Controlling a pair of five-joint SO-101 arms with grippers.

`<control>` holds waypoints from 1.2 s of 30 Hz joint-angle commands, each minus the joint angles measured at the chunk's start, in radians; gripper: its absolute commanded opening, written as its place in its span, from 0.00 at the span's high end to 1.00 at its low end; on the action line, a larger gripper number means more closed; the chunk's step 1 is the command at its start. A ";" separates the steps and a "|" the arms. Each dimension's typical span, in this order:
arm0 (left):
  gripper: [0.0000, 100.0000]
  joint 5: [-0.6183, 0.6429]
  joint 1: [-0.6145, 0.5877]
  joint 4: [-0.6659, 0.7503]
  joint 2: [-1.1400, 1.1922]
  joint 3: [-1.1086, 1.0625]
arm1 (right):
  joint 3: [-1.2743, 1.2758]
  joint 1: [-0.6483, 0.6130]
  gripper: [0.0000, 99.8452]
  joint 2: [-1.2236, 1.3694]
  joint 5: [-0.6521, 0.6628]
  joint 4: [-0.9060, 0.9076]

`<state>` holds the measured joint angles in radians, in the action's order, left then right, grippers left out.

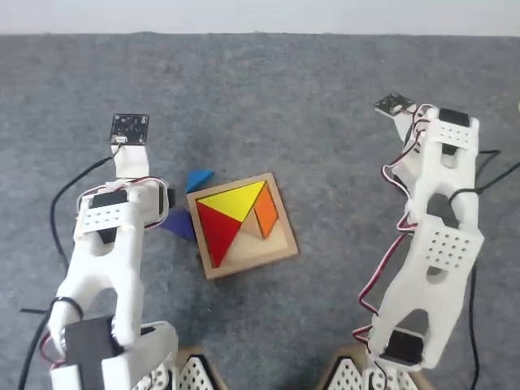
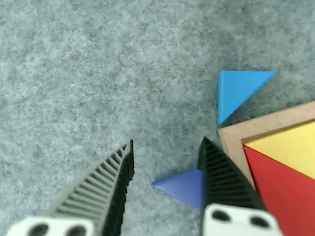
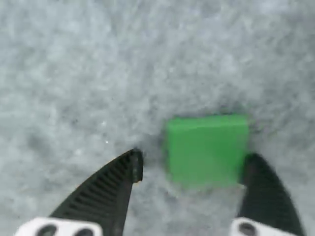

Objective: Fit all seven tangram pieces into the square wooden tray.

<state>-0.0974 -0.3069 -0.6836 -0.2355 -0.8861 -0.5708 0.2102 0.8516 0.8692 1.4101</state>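
Note:
The square wooden tray (image 1: 249,264) lies mid-table, turned a little, holding a yellow triangle (image 1: 233,201), a red triangle (image 1: 217,230) and an orange parallelogram (image 1: 266,213). A light blue triangle (image 1: 198,179) and a dark blue piece (image 1: 180,225) lie on the mat by its left corner. My left gripper (image 2: 166,142) is open just above the mat, with the dark blue piece (image 2: 181,187) between its fingers, partly under one finger (image 2: 221,182), beside the tray corner (image 2: 235,136). My right gripper (image 3: 193,157) is open around a green square (image 3: 206,147), which sits close to one finger (image 3: 263,191).
Grey felt mat (image 1: 309,106) covers the table. The left arm (image 1: 106,236) stands left of the tray, the right arm (image 1: 439,236) well off to its right. Bare wood (image 1: 262,244) shows in the tray's near right part.

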 commanded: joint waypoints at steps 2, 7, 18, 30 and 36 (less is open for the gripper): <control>0.79 0.005 -0.003 0.023 -0.044 0.012 | -0.130 -0.001 1.00 0.064 -0.017 0.082; 0.79 0.005 -0.003 0.023 -0.044 0.012 | -0.193 -0.008 0.99 0.061 -0.031 0.183; 0.79 0.006 -0.157 -0.100 -0.023 0.148 | -0.226 -0.329 0.99 -0.185 -0.339 0.321; 0.79 -0.060 -0.370 -0.201 0.407 0.475 | -0.190 -0.771 0.99 -0.260 -0.560 0.377; 0.79 -0.068 -0.410 -0.224 0.407 0.549 | -0.049 -0.874 0.99 -0.421 -0.565 0.372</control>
<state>-0.1481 -0.6920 -0.8907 0.1772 -0.4074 -0.6828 -0.5984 0.6291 0.3214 1.7492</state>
